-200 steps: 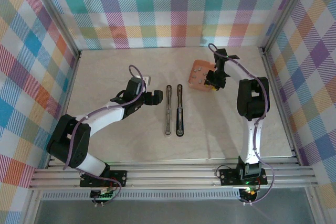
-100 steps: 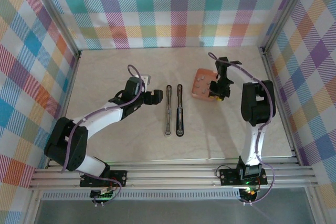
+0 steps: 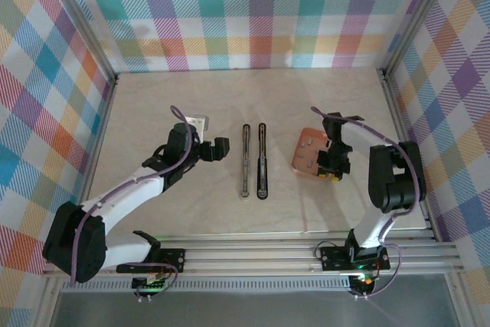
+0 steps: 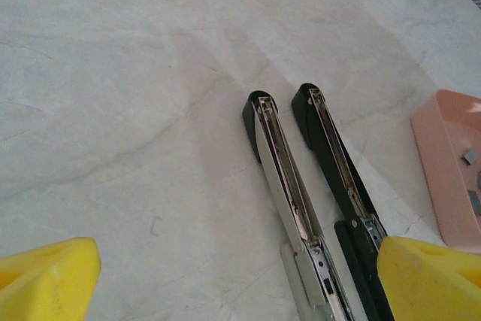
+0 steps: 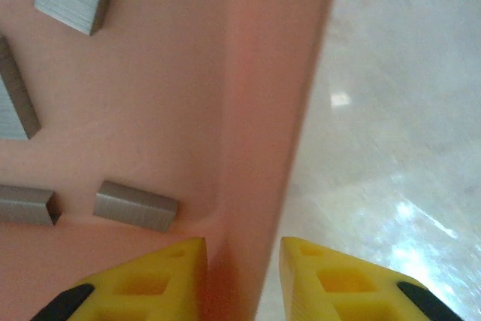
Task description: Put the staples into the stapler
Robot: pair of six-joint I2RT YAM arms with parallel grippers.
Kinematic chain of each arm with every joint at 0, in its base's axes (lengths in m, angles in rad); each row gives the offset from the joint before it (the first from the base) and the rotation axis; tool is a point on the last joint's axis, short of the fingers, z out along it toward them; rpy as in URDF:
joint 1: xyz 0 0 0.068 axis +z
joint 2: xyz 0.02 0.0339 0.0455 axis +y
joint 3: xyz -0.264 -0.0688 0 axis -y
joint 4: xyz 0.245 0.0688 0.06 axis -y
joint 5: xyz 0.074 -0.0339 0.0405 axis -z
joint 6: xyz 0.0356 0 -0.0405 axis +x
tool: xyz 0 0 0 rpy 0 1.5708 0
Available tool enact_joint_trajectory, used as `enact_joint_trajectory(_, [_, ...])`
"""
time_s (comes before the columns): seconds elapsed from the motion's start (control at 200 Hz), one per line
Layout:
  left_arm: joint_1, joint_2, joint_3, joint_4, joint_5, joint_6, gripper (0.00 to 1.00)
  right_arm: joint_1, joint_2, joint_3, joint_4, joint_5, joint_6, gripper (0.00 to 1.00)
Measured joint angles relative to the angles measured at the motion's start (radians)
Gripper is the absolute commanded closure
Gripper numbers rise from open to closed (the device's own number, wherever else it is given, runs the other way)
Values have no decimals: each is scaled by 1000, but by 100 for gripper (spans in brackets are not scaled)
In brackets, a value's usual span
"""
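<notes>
On the left of the table, the left gripper hangs with its jaws spread wide and nothing between them. In the left wrist view its yellow fingertips sit at the two bottom corners, with bare table and the near ends of the staplers between them. One loose staple lies on the table left of the staplers.

Two staplers lie near the middle of the table, opened out flat. They rest side by side, both channels facing up.

Right of the staplers and apart from them is the pink tray, slightly tilted in the top view. Short strips of staples lie loose on its floor.

At the tray's right edge, the right gripper is closed narrowly on the tray wall, pinching it with one yellow finger inside and the other outside.
</notes>
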Motion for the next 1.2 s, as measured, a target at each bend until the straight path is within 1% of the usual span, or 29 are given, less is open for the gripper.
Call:
enact_joint_trajectory(0.105, [-5, -32, -19, -15, -7, -1, 5, 0, -74, -4, -37, 18, -4, 59])
enact_joint_trajectory(0.215, [-8, -60, -40, -31, -14, -4, 5, 3, -147, 48, -74, 21, -1, 55])
enact_joint_trajectory(0.31, [-9, -77, -56, -42, -22, -8, 5, 23, -162, 126, -76, 18, 5, 53])
enact_joint_trajectory(0.37, [-9, -85, -60, -46, -27, -12, 5, 54, -154, 172, -65, 13, 9, 51])
enact_joint_trajectory(0.45, [-9, -89, -61, -49, -36, -13, 5, 103, -113, 235, -54, 2, 10, 50])
enact_joint_trajectory(0.55, [-9, -89, -61, -50, -44, -15, 5, 156, -11, 319, -38, -3, 10, 50])
enact_joint_trajectory(0.695, [-9, -80, -61, -49, -56, -15, 5, 197, 144, 401, -5, -21, 10, 50])
enact_joint_trajectory(0.82, [-9, -53, -60, -50, -63, -15, 4, 200, 248, 439, 7, -24, 10, 53])
enact_joint_trajectory(0.895, [-9, -37, -60, -50, -66, -14, 4, 200, 291, 455, 11, -25, 6, 57])
enact_joint_trajectory(1.08, [-9, -7, -56, -52, -68, -10, 4, 212, 328, 458, 16, -33, -19, 70])
enact_joint_trajectory(1.205, [-9, 1, -46, -66, -76, -7, 3, 225, 330, 458, 13, -36, -41, 75])
